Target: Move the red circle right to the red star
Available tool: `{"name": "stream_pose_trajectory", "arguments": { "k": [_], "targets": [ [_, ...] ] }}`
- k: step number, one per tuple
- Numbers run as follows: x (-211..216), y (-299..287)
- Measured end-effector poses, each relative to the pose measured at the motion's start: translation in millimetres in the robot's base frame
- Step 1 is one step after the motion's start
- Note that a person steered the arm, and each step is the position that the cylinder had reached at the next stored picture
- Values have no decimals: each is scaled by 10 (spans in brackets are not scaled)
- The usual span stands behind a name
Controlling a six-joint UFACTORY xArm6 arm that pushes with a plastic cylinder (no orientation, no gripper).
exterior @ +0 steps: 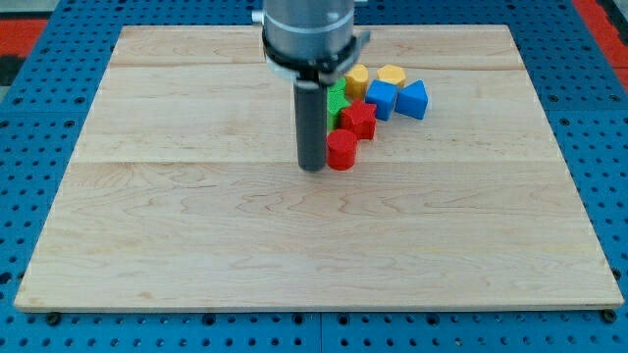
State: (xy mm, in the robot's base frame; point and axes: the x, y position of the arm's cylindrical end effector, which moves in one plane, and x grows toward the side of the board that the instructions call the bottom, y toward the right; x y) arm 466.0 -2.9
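The red circle (pixel 341 150) is a short red cylinder standing just below and left of the red star (pixel 358 119), touching or nearly touching it. My tip (pixel 312 167) rests on the board right against the red circle's left side. The rod rises from there to the arm's grey head at the view's top.
A cluster sits around the red star: a green block (pixel 336 101) partly hidden behind the rod, two yellow blocks (pixel 357 77) (pixel 392 75), a blue cube-like block (pixel 381 99) and a blue triangular block (pixel 413 99). The wooden board (pixel 196 226) lies on a blue pegboard.
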Motion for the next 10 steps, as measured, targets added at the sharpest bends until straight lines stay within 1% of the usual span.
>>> {"name": "stream_pose_trajectory", "arguments": {
  "k": [1, 2, 4, 5, 6, 7, 8, 9, 10],
  "targets": [
    [9, 48],
    [-118, -241],
    [-132, 897],
    [-169, 1137],
    [-392, 1121],
    [-225, 1206],
    [-92, 1032],
    [-155, 416],
    [-193, 708]
  ]
}}
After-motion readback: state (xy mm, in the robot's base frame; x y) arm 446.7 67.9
